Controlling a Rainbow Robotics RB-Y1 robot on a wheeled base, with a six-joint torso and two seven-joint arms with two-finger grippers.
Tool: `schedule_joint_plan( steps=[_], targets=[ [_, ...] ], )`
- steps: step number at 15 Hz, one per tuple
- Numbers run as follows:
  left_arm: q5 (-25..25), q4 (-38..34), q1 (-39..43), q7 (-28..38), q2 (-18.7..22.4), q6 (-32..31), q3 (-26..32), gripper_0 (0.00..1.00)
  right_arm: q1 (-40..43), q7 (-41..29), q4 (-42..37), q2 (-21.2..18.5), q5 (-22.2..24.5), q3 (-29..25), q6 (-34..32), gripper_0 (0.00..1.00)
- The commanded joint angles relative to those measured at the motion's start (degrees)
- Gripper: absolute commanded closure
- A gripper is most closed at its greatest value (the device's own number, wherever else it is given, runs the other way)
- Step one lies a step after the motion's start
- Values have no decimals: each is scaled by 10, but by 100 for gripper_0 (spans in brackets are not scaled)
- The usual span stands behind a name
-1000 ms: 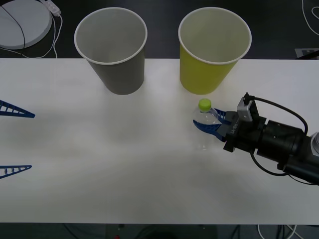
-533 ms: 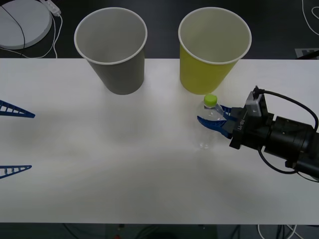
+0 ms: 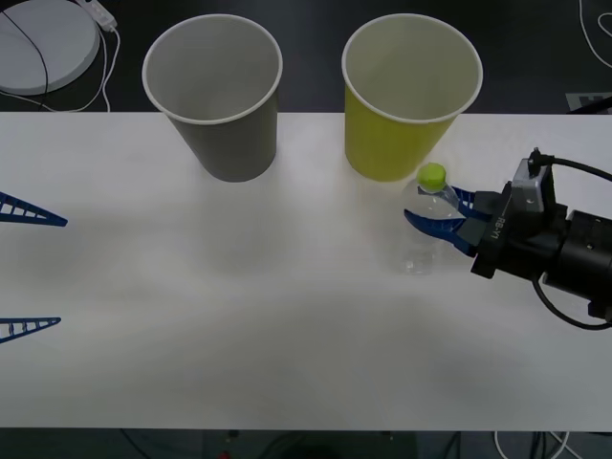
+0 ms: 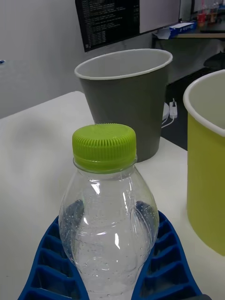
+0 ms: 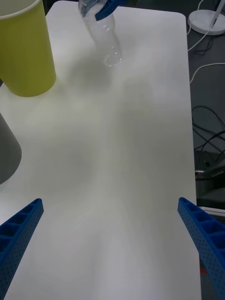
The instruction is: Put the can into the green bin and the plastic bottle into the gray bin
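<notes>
Fingers (image 4: 164, 262) of your right gripper (image 3: 442, 216) clamp the bottle (image 3: 424, 222) just before the green bin (image 3: 406, 105); left gripper (image 3: 24, 270) idles wide open. Judged step: transport. Next, carry the bottle beyond, over the gray bin (image 3: 218, 96), and release.

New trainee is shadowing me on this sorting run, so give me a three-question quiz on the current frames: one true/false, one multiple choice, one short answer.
1. True or false: the right gripper is shut on the plastic bottle.
2. Which bin stands nearer the bottle? A) the gray bin B) the green bin C) both equally near
3. Short answer: where is the left gripper, and how are its fingers set?

Key
1. True: the blue fingers clasp the bottle just below its lime-green cap.
2. B
3. At the table's left edge, open, holding nothing.
</notes>
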Motion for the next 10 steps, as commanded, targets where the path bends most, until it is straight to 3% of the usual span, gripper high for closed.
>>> schedule_joint_plan(
  steps=[1, 6, 10],
  targets=[
    [0, 0, 0, 0, 0, 0, 0, 0, 26, -7, -24, -15, -17, -21, 0, 100],
    [0, 0, 0, 0, 0, 0, 0, 0, 101, -34, -82, -43, -19, -90, 1, 100],
    [0, 0, 0, 0, 0, 0, 0, 0, 149, -106, -131, -73, -6, -142, 1, 100]
  ],
)
